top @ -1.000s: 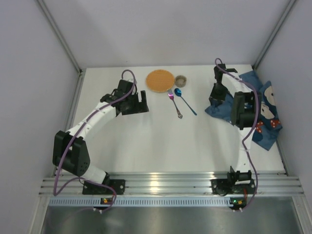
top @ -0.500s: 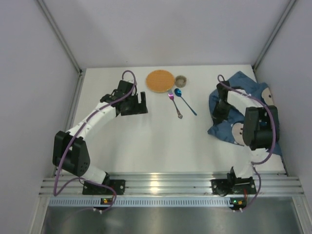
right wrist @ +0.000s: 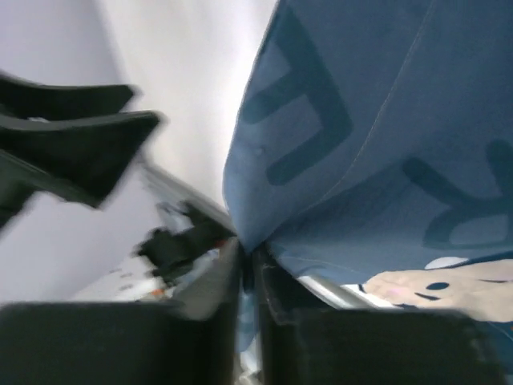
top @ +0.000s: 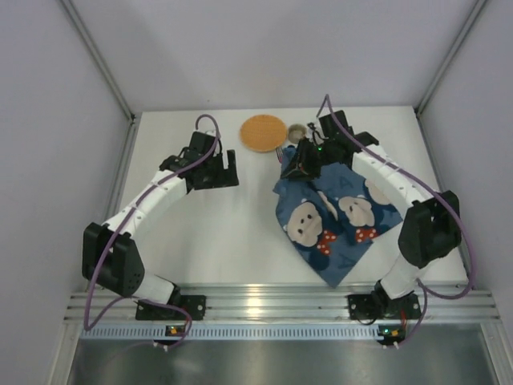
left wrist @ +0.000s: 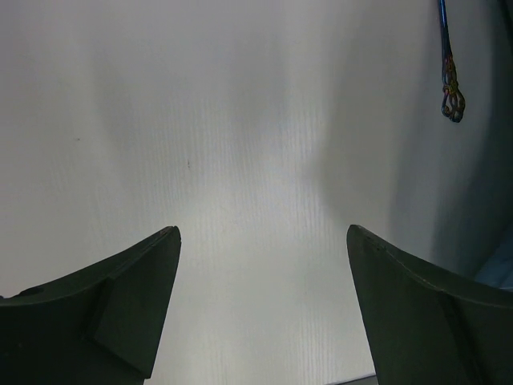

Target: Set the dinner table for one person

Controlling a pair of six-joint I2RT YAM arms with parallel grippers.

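1. The table [top: 216, 233] fills the booth floor, just ahead of the arm bases.
2. A blue mouse-print cloth [top: 337, 216] lies across its right half. The big letter-like marks on it are partly readable.
3. Pinched tight on the cloth's far corner is the right gripper [top: 300, 162].
4. Over bare white, the left gripper [top: 227, 170] hovers with its jaws apart.
5. At the far edge sit a woven plate [top: 263, 132] and a small cup [top: 296, 130] — its contents can't be made out.

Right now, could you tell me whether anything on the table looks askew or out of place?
Yes: the blue placemat lies diagonally and rumpled rather than square to the table. One corner is pinched in the right gripper near the woven plate, and the opposite corner reaches the near edge.
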